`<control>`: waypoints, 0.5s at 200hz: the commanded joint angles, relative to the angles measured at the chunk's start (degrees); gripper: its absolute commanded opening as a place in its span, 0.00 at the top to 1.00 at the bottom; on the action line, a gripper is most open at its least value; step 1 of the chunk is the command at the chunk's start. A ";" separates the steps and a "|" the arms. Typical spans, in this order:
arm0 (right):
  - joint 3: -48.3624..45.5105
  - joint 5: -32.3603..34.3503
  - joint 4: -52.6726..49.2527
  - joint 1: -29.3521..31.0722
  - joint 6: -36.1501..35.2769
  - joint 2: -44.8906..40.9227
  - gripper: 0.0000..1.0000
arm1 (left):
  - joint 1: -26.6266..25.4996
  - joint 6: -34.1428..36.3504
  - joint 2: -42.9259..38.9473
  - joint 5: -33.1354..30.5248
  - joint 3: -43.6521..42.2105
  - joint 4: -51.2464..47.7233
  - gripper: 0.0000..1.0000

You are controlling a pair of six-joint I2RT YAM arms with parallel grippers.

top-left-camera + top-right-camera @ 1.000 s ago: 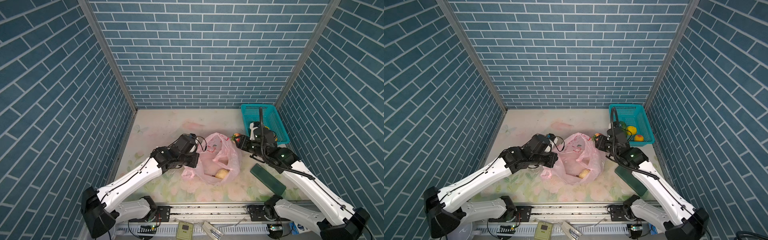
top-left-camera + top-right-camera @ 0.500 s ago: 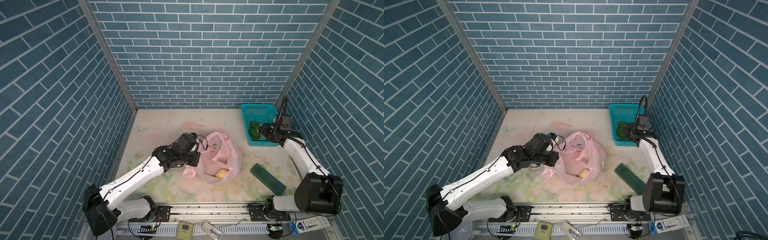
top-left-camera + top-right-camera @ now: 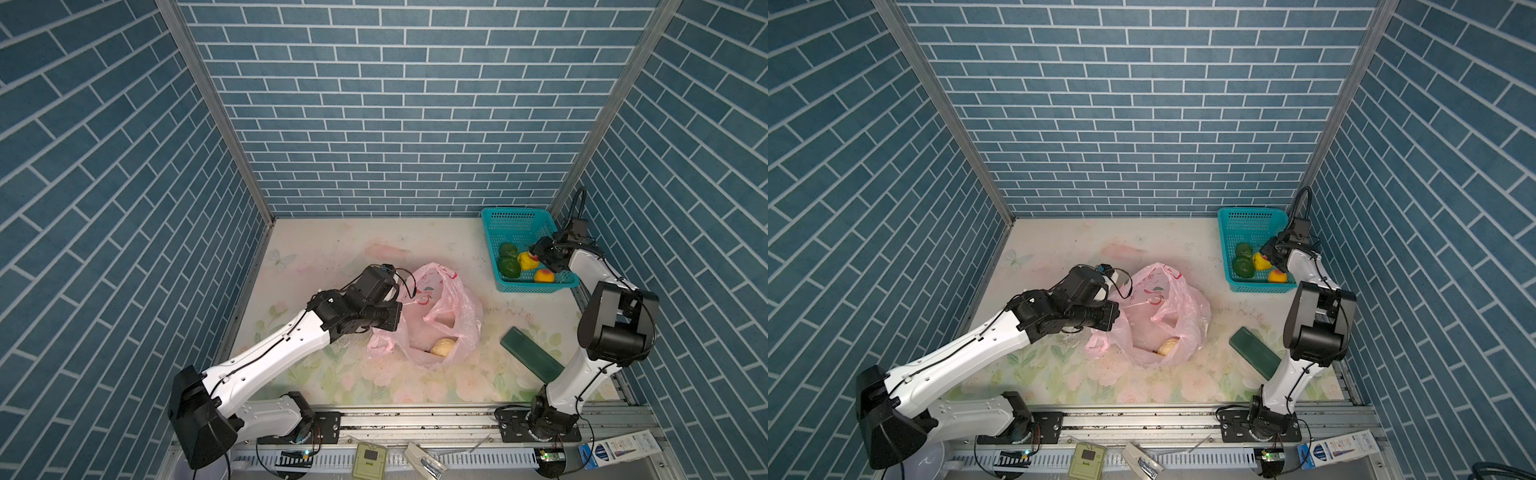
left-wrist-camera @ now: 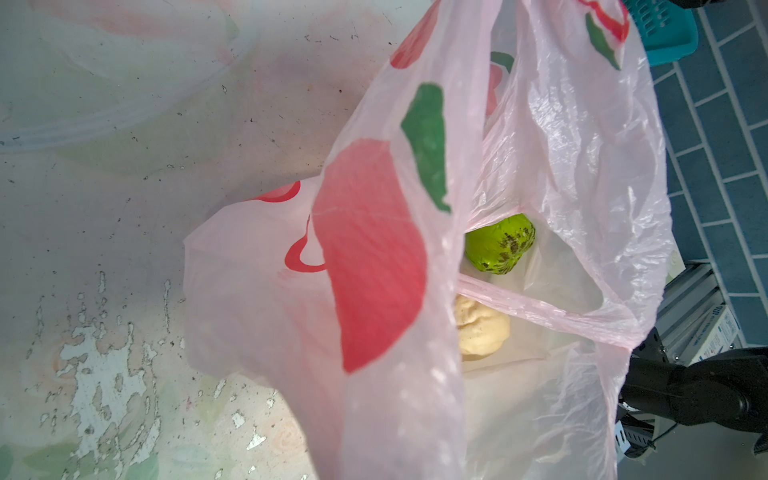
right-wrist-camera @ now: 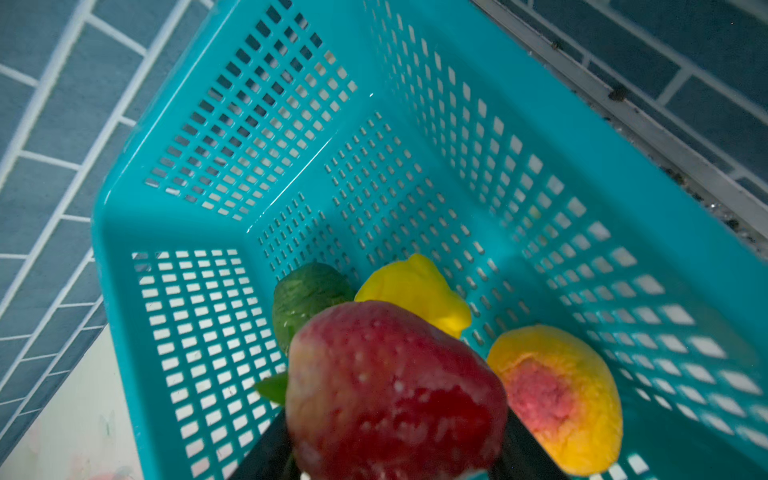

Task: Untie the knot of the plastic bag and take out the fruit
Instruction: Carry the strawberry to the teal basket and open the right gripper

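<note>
The pink plastic bag point(image 3: 453, 316) point(image 3: 1167, 316) lies mid-table with its mouth gaping; no knot shows. My left gripper point(image 3: 392, 322) point(image 3: 1113, 320) is shut on the bag's left rim, and plastic point(image 4: 374, 249) covers its fingers in the left wrist view. Inside lie a cream-white fruit point(image 3: 444, 345) point(image 4: 482, 332) and a light green one point(image 4: 500, 249). My right gripper point(image 3: 536, 253) point(image 3: 1266, 251) hangs over the teal basket, shut on a red strawberry point(image 5: 395, 395).
The teal basket point(image 3: 515, 220) point(image 3: 1250, 214) point(image 5: 124, 232) stands at the back right, against the wall. It holds two dark green fruits point(image 5: 307, 295), a yellow one point(image 5: 415, 291) and a yellow-red one point(image 5: 557, 395). A dark green flat block point(image 3: 532, 355) lies front right.
My right arm has swung from beside the bag back to the basket, carrying the strawberry. The left gripper has kept its hold on the bag's rim.
</note>
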 commanded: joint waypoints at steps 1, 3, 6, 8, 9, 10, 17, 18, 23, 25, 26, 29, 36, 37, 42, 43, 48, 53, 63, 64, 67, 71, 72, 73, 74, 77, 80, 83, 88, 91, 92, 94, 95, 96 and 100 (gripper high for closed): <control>6.90 -1.13 -0.02 0.04 -2.17 4.07 0.46 | 0.12 -0.43 1.04 -0.65 1.42 -0.04 1.00; 7.31 -1.16 -0.20 -0.03 -2.17 4.50 0.46 | 0.13 -0.43 1.09 -0.65 1.52 -0.02 1.00; 8.05 -1.27 -0.50 0.00 -2.17 5.18 0.45 | 0.15 -0.43 1.21 -0.60 1.55 -0.03 1.00; 8.49 -1.31 -0.63 0.03 -2.17 5.57 0.45 | 0.14 -0.43 1.26 -0.57 1.55 -0.02 1.00; 8.73 -1.28 -0.71 0.03 -2.17 5.84 0.44 | 0.15 -0.43 1.24 -0.56 1.55 -0.03 1.00; 8.93 -1.27 -0.75 -0.01 -2.17 5.97 0.44 | 0.15 -0.43 1.32 -0.56 1.59 -0.04 1.00; 10.33 -1.49 -1.36 0.04 -2.08 7.29 0.41 | 0.12 -0.39 1.40 -0.56 1.74 -0.10 1.00; 10.57 -1.47 -1.47 0.04 -2.08 7.54 0.41 | 0.14 -0.41 1.44 -0.56 1.78 -0.07 1.00; 11.47 -1.44 -1.91 0.03 -2.08 8.40 0.39 | 0.08 -0.43 1.59 -0.56 1.94 -0.13 1.00; 11.85 -1.44 -2.06 0.04 -2.08 8.73 0.38 | 0.07 -0.43 1.62 -0.56 1.98 -0.15 1.00; 12.03 -1.44 -2.22 0.04 -2.08 8.91 0.37 | 0.07 -0.43 1.68 -0.56 1.98 -0.14 1.00; 12.47 -1.39 -2.43 0.03 -2.07 9.31 0.36 | 0.07 -0.39 1.74 -0.56 2.07 -0.15 1.00; 13.43 -1.27 -2.95 0.01 -2.00 10.06 0.32 | 0.07 -0.39 1.74 -0.67 2.24 -0.30 1.00; 13.53 -1.27 -3.01 -0.02 -2.00 10.10 0.32 | 0.07 -0.41 1.74 -0.65 2.25 -0.35 1.00; 14.02 -1.25 -3.24 -0.01 -1.95 10.47 0.29 | 0.07 -0.41 1.80 -0.64 2.34 -0.36 1.00; 14.09 -1.25 -3.29 0.02 -1.93 10.53 0.29 | 0.07 -0.42 1.77 -0.64 2.38 -0.38 1.00; 14.36 -1.18 -3.42 0.04 -1.91 10.67 0.27 | 0.07 -0.43 1.79 -0.64 2.49 -0.40 1.00; 14.54 -1.14 -3.42 0.04 -1.90 10.67 0.25 | 0.07 -0.43 1.74 -0.65 2.52 -0.40 1.00; 14.59 -1.09 -3.40 0.04 -1.82 10.48 0.23 | 0.07 -0.43 1.68 -0.68 2.51 -0.43 1.00; 14.59 -1.09 -3.37 0.04 -1.82 10.49 0.22 | 0.07 -0.43 1.67 -0.66 2.51 -0.41 1.00; 14.59 -1.17 -3.41 0.03 -1.82 10.44 0.22 | 0.07 -0.43 1.60 -0.65 2.46 -0.35 1.00; 14.55 -1.17 -3.50 0.08 -1.79 10.27 0.21 | 0.07 -0.43 1.50 -0.64 2.40 -0.32 1.00; 14.52 -1.22 -3.51 0.06 -1.81 10.25 0.21 | 0.07 -0.43 1.49 -0.64 2.41 -0.36 1.00; 14.51 -1.20 -3.51 0.09 -1.81 10.20 0.21 | 0.12 -0.43 1.49 -0.64 2.42 -0.33 1.00; 14.51 -1.18 -3.51 0.16 -1.81 10.13 0.21 | 0.09 -0.43 1.44 -0.64 2.43 -0.32 1.00; 14.37 -1.24 -3.51 0.15 -1.82 10.01 0.21 | 0.12 -0.37 1.48 -0.64 2.41 -0.32 1.00; 14.29 -1.28 -3.51 0.13 -1.82 9.78 0.20 | 0.08 -0.37 1.36 -0.57 2.32 -0.31 1.00; 14.12 -1.26 -3.51 0.15 -1.84 9.59 0.20 | 0.07 -0.42 1.38 -0.60 2.34 -0.35 1.00; 13.92 -1.28 -3.51 0.19 -1.90 9.23 0.20 | 0.07 -0.43 1.28 -0.56 2.34 -0.32 1.00; 13.77 -1.26 -3.52 0.14 -1.90 9.00 0.19 | 0.07 -0.43 1.21 -0.49 2.27 -0.31 1.00; 13.74 -1.31 -3.52 0.18 -1.90 8.92 0.19 | 0.07 -0.43 1.17 -0.43 2.26 -0.31 1.00; 13.65 -1.34 -3.52 0.14 -1.90 8.81 0.19 | 0.12 -0.43 1.18 -0.46 2.26 -0.31 1.00; 13.59 -1.39 -3.60 0.13 -1.90 8.73 0.19 | 0.09 -0.43 1.16 -0.42 2.25 -0.31 1.00; 13.52 -1.41 -3.60 0.13 -1.90 8.65 0.19 | 0.08 -0.43 1.14 -0.40 2.21 -0.31 1.00; 13.31 -1.48 -3.70 0.17 -1.99 8.30 0.19 | 0.08 -0.43 1.05 -0.39 2.14 -0.38 1.00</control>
